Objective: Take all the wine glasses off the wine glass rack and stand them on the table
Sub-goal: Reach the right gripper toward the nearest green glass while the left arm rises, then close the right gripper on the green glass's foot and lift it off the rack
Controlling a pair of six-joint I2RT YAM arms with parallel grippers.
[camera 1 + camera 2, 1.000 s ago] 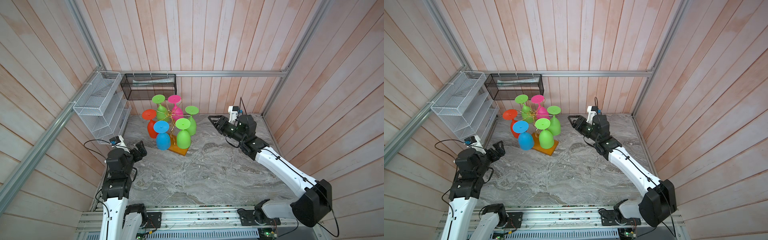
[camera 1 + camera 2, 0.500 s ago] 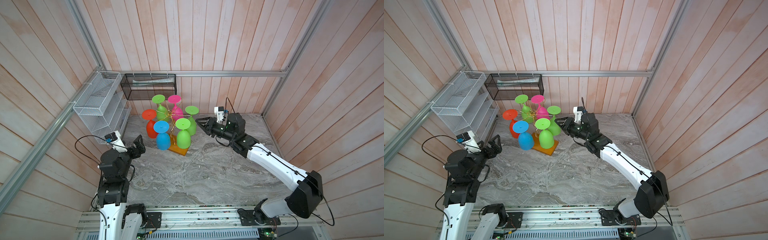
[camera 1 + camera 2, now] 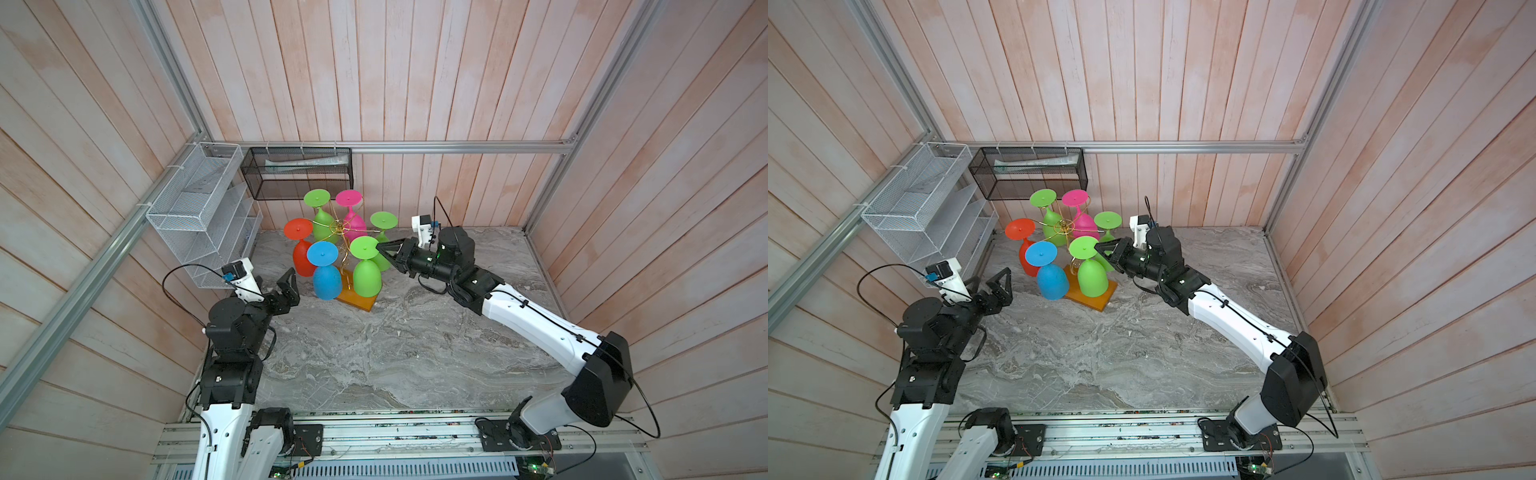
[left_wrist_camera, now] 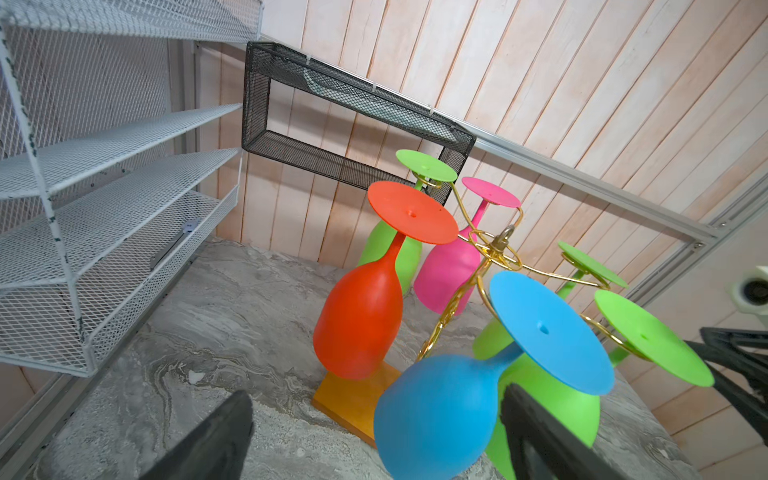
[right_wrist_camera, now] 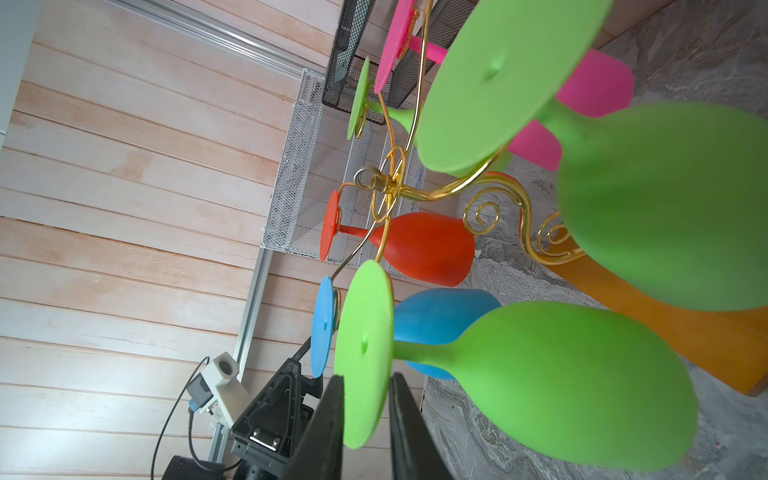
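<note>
Right wrist view: outstretched right tool (image 5: pixel 368 378) straddles foot of green wine glass (image 5: pixel 540 386), grip unclear; left tool (image 4: pixel 372 397) gapes.

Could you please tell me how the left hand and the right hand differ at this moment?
The left hand is wide open; the right hand is closed to a narrow gap. The left hand holds nothing, short of the blue wine glass; the right hand is closing around the foot of the front green wine glass on the wine glass rack. Both are black and point toward the rack.
</note>
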